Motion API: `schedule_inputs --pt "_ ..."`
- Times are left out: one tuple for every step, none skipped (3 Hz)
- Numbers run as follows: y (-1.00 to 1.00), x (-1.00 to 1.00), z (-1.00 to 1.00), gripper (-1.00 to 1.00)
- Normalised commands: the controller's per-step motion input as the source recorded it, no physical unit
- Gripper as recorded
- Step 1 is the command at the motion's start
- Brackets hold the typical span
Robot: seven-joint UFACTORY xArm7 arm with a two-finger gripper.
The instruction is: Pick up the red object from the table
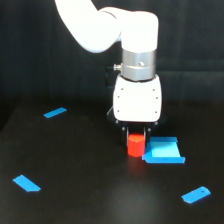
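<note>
The red object (135,146) stands on the dark counter (90,190), touching the flat blue square on the exterior view's left side of that square. The gripper (136,132) is directly over the red object; its fingers show below the white wrist housing, on either side of the object's top, and seem to pinch it. The top of the arm is cut off by the frame.

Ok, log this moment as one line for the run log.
phase: grasp | tool: down over small red-orange cylinder, seems to grip it | cylinder: on black matte table, beside flat blue square
</note>
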Motion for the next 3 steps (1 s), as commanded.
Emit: schedule_inputs --pt "0.0 -0.06 0.12 -1.0" --pt "-0.03 -0.51 0.91 -1.0" --pt "-0.08 -0.37 0.9 -1.0"
